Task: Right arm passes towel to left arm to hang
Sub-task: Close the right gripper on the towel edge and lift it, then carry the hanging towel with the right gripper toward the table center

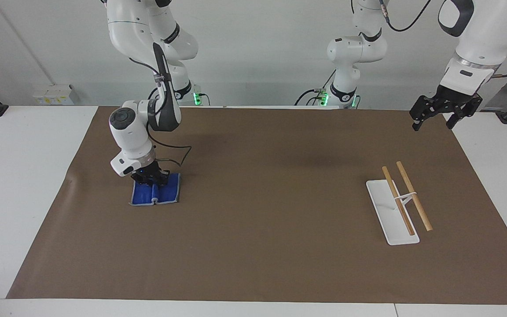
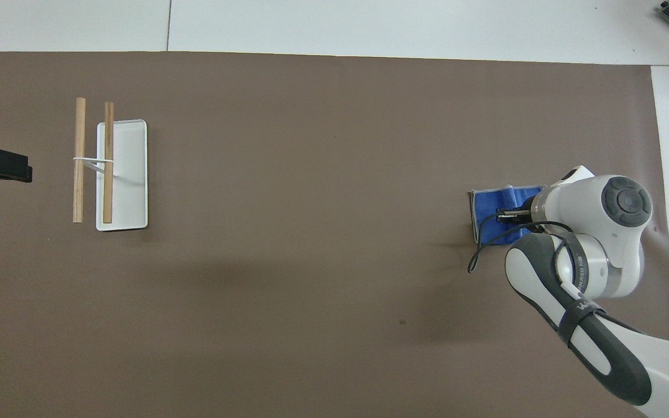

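Observation:
The blue towel (image 1: 155, 194) (image 2: 494, 217) lies on the brown mat toward the right arm's end of the table, bunched into a ridge in its middle. My right gripper (image 1: 150, 179) (image 2: 506, 216) is down on it, shut on that pinched fold near the towel's middle. Its wrist hides part of the cloth in the overhead view. My left gripper (image 1: 432, 120) (image 2: 0, 165) waits open, up in the air over the mat's corner at the left arm's end. The rack with two wooden rods (image 1: 405, 194) (image 2: 93, 159) stands on a white base (image 1: 387, 220) (image 2: 128, 174).
A brown mat (image 1: 271, 198) covers most of the white table. A black cable (image 2: 485, 241) loops from the right wrist over the towel's edge.

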Robot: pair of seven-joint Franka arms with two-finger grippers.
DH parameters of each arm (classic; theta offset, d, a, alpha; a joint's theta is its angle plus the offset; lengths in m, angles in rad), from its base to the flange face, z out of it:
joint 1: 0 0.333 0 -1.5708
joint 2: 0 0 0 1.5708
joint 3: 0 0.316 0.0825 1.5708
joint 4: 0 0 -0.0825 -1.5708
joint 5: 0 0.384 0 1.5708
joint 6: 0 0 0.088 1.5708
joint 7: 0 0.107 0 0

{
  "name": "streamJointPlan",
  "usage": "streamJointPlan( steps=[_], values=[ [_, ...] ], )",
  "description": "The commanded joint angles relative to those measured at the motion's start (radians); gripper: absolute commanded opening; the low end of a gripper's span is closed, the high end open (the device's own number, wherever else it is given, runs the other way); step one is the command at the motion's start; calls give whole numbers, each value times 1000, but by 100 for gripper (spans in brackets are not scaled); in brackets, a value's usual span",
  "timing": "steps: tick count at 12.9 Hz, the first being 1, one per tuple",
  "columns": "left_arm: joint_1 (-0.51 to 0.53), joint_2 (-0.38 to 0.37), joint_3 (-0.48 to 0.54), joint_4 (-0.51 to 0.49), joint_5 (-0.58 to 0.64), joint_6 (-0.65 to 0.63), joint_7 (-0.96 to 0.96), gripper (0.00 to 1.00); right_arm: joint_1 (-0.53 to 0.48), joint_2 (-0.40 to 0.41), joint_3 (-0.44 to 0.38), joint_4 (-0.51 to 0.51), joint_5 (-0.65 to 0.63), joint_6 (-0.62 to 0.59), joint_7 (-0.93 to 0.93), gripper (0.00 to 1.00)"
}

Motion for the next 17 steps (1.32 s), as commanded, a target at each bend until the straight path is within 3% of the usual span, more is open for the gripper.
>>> streamJointPlan(
  steps=[1,2,4,8,17],
  values=[
    [3,-12,2,-15,-12,2,-5,100,1,-33,14,-14,3,8,-6,6],
    [3,-12,2,-15,-12,2,-5,100,15,-52,17,-13,3,5,13,0],
    [3,-12,2,-17,-12,2,-5,100,85,-101,17,-2,6,-29,52,0],
    [3,-12,2,-15,-12,2,-5,100,137,-116,60,134,35,-144,98,0],
    [3,-12,2,-15,-12,2,-5,100,142,-115,191,300,514,-162,224,0]
  ],
)
